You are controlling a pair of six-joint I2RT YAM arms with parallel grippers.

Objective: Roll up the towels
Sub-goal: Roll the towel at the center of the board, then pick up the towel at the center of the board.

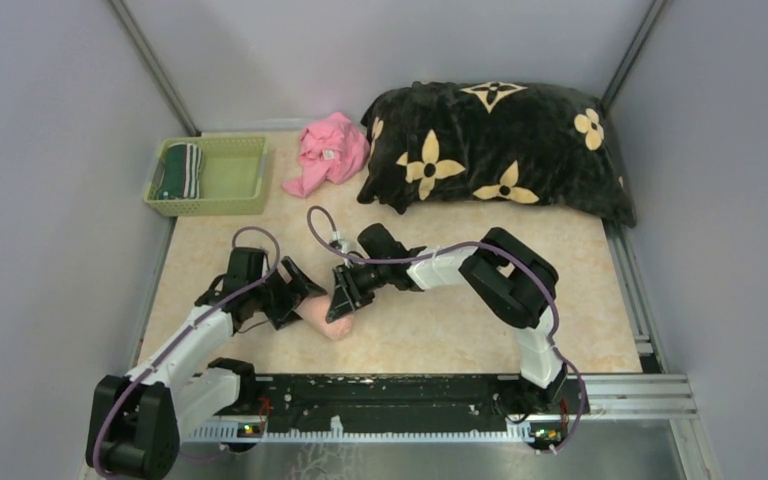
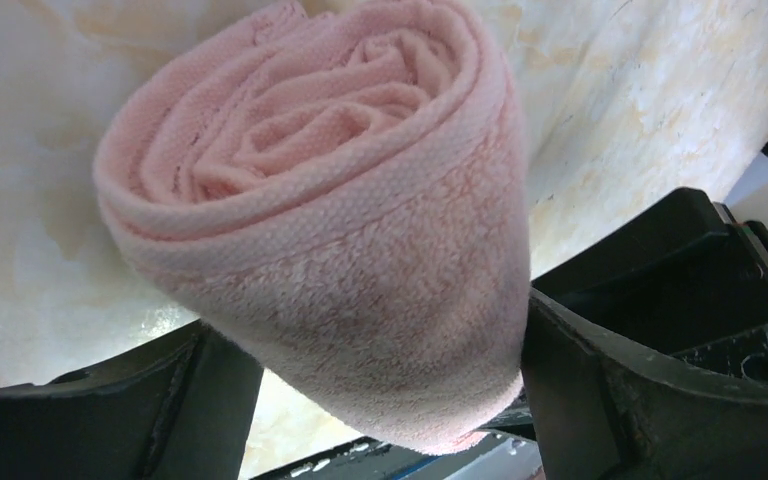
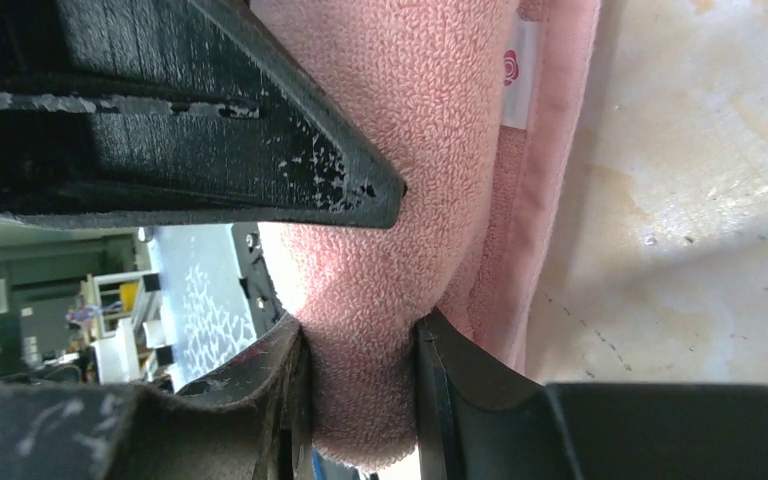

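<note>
The pale salmon-pink towel (image 1: 332, 322) lies rolled into a thick cylinder on the tabletop near the front, between the two arms. In the left wrist view its spiral end (image 2: 340, 200) fills the gap between my left gripper's (image 2: 380, 385) widely spread fingers, so the left gripper (image 1: 298, 298) is open around the roll. My right gripper (image 3: 360, 338) is shut on a thick fold of the same towel (image 3: 440, 120) and comes in from the right (image 1: 345, 300). The dark green striped towel (image 1: 180, 170) lies rolled in a basket at the back left.
A light green plastic basket (image 1: 230, 205) stands at the back left. A crumpled bright pink cloth (image 1: 330, 150) lies beside it. The big black pillow with tan flowers (image 1: 490, 145) fills the back right. Grey walls close in both sides.
</note>
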